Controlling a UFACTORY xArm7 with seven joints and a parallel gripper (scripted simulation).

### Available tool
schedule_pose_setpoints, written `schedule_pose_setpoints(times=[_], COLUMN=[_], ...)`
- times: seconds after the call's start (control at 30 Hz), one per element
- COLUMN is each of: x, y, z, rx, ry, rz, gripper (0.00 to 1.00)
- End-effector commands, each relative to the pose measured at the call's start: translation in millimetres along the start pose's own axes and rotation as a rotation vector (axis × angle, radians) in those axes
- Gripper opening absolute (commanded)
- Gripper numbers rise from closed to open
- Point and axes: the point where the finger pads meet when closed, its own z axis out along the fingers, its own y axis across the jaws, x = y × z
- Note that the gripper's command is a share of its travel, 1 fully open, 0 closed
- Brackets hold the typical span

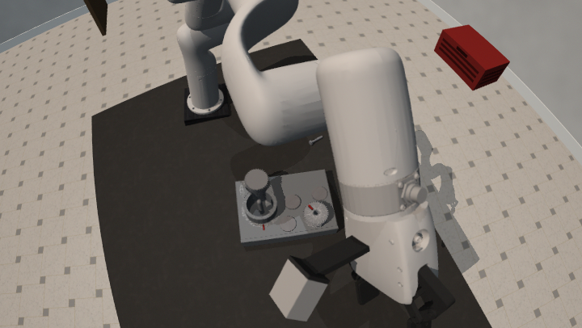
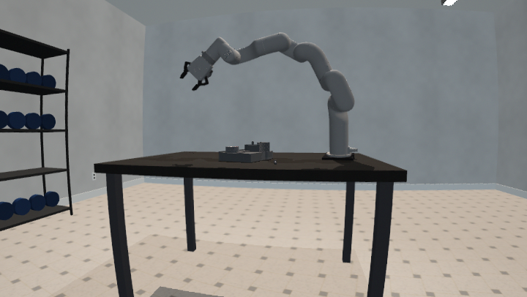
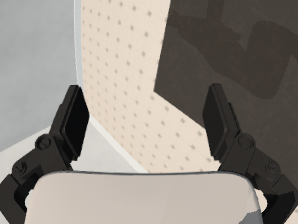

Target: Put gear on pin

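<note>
The grey timing case [image 1: 287,208] lies on the dark table. The loose gear [image 1: 317,213] with a red painted arrow rests flat on the case's right side. On the left side the thin pin [image 1: 259,203] stands inside its collar [image 1: 260,209], which has a red mark [image 1: 263,226] at its near edge. A taller toothed gear stands just behind the pin. My gripper [image 1: 397,299] is open and empty, well apart from the case. In the side view it [image 2: 193,77] hangs high above the table's left end, and the case [image 2: 245,149] and gear [image 2: 231,149] are small. The wrist view shows open fingers over floor and a table corner.
A loose bolt [image 1: 315,140] lies on the table between the case and the arm's base [image 1: 204,103]; it also shows in the side view [image 2: 274,161]. A red box [image 1: 471,56] sits by the far wall. A shelf with blue objects [image 2: 25,121] stands left of the table.
</note>
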Motion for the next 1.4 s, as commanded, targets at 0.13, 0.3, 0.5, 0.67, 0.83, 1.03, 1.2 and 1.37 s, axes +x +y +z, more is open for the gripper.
schedule_pose_setpoints(times=[0.13, 0.3, 0.5, 0.67, 0.83, 1.03, 1.2, 1.37], x=[1, 1, 1, -11, -33, -57, -73, -89], y=[-3, -3, -3, 38, 105, 181, 235, 292], z=[-2, -2, -2, 10, 23, 25, 22, 10], rx=[0.006, 0.006, 0.006, -0.089, -0.236, -0.411, -0.492, -0.619], ry=[0.001, 0.001, 0.001, -0.031, -0.096, -0.199, -0.258, -0.364], rz=[0.001, 0.001, 0.001, -0.07, -0.189, -0.346, -0.424, -0.552], gripper=[1.0, 1.0, 1.0, 1.0, 1.0, 1.0, 1.0, 1.0])
